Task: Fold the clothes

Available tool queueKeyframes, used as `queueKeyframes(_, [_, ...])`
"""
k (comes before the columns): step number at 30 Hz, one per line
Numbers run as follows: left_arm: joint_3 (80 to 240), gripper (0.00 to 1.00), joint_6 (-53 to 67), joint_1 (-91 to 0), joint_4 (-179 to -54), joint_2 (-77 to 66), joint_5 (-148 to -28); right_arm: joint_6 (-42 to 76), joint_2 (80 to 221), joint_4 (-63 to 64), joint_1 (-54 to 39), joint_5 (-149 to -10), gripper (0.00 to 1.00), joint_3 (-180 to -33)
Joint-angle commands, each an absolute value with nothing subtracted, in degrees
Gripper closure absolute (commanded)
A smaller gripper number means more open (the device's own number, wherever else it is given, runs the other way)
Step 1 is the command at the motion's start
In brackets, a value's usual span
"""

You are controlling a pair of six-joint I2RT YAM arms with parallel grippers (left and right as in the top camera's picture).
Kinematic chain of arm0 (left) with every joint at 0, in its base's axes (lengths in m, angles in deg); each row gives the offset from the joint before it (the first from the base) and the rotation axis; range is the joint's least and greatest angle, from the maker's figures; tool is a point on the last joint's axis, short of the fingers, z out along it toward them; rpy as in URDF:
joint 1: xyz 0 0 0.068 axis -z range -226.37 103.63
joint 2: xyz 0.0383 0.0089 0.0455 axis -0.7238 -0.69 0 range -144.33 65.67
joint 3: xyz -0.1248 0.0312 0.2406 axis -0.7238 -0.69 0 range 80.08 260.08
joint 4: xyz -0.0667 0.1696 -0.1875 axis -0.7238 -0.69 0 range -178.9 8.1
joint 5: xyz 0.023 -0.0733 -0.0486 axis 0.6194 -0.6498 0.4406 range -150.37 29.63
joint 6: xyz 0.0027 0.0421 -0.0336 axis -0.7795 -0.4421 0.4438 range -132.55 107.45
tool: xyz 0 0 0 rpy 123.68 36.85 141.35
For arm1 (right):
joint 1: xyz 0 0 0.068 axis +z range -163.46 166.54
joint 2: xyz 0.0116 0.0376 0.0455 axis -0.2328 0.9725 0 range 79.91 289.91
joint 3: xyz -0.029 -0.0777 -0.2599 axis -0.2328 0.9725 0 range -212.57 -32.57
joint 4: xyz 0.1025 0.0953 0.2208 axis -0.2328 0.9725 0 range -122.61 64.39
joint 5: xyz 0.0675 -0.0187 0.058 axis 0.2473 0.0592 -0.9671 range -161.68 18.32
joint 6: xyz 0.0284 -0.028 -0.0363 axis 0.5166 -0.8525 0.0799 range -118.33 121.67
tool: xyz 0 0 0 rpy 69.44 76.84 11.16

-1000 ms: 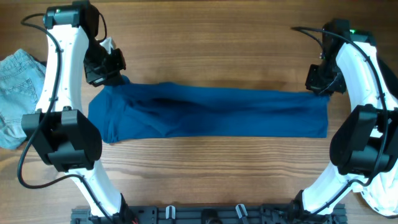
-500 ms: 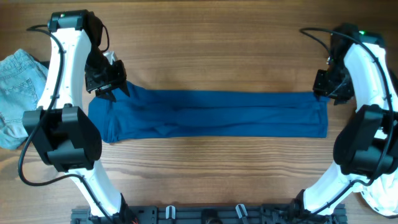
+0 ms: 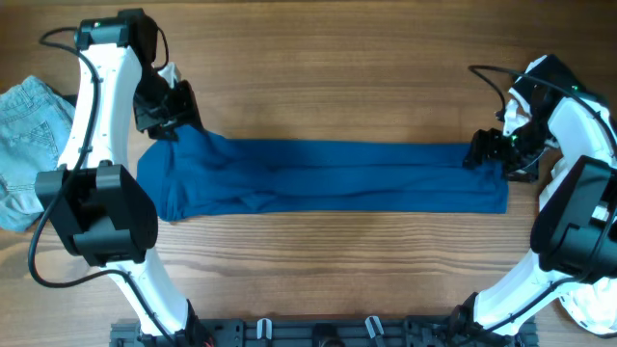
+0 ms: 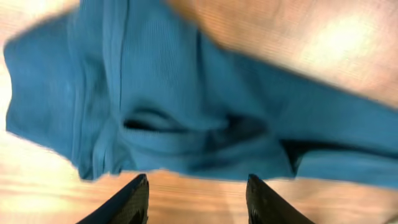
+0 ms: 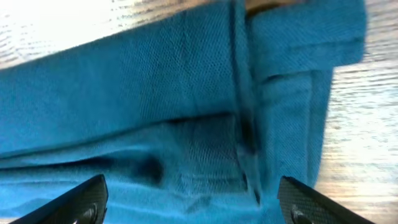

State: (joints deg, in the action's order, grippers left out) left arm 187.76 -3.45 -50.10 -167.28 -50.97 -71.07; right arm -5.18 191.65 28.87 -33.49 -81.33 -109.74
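A long blue garment [image 3: 328, 178] lies folded in a flat band across the middle of the wooden table. My left gripper [image 3: 172, 114] hovers at its upper left corner. In the left wrist view that gripper [image 4: 198, 200] stands open, with only bare wood between its fingertips [image 4: 134, 198] and the blue cloth [image 4: 186, 106] just beyond them. My right gripper [image 3: 487, 154] sits over the garment's right end. Seen from the right wrist, this gripper [image 5: 196, 205] is wide open above the blue cloth [image 5: 174, 106], holding nothing.
Light denim jeans [image 3: 24, 145] lie crumpled at the table's left edge. A white cloth [image 3: 590, 306] shows at the bottom right corner.
Both grippers have opened and let go of the blue garment, which has settled flat. The right gripper has swung down onto the garment's right end.
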Motion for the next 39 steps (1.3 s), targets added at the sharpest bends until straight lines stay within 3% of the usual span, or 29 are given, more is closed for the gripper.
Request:
queueKeyframes(1, [184.29, 0.50, 0.88, -50.40, -162.76, -49.42, -68.82, -7.37, 191.23, 26.37, -33.41, -82.92, 0.10, -106.09])
queueKeyframes(4, [180.46, 0.48, 2.15, -50.40, -158.78, -49.44, -67.11, -7.04, 191.23, 23.40, -33.41, -79.38, 0.05, -104.14])
queueKeyframes(12, [166.67, 0.41, 7.92, -50.86, -143.94, -49.53, -57.89, 0.56, 191.23, 21.13, -33.43, -67.36, 0.04, -104.07])
queueKeyframes(18, [160.66, 0.40, 9.40, -54.58, -140.60, -49.57, -57.65, -5.91, 191.34, 22.29, -33.41, -81.79, 0.01, -104.07])
queueKeyframes(23, [160.66, 0.37, 10.45, -58.10, -143.31, -49.57, -57.69, -5.80, 192.74, 22.92, -33.41, -82.12, 0.00, -104.05])
queueKeyframes(26, [160.66, 0.26, 10.28, -58.93, -142.11, -49.57, -58.35, -5.88, 194.71, 22.68, -33.36, -83.69, 0.02, -104.05])
queueKeyframes(28, [160.66, 0.24, 10.24, -58.93, -141.08, -49.57, -58.54, -5.88, 195.52, 22.35, -33.32, -85.77, 0.06, -104.05])
queueKeyframes(29, [160.66, 0.23, 10.24, -58.90, -140.51, -49.57, -59.35, -5.93, 195.76, 22.00, -33.30, -86.05, 0.09, -104.05])
queueKeyframes(33, [160.73, 0.22, 10.24, -58.86, -139.50, -49.48, -62.50, -6.58, 195.78, 20.80, -33.30, -86.51, 0.62, -104.05])
queueKeyframes(35, [161.45, 0.19, 10.24, -59.25, -140.16, -48.50, -62.48, -7.33, 195.78, 19.71, -33.30, -87.05, 0.94, -104.05])
queueKeyframes(39, [163.44, 0.17, 10.21, -60.15, -143.07, -42.64, -62.48, -7.00, 195.43, 18.27, -33.43, -86.38, 0.96, -105.12])
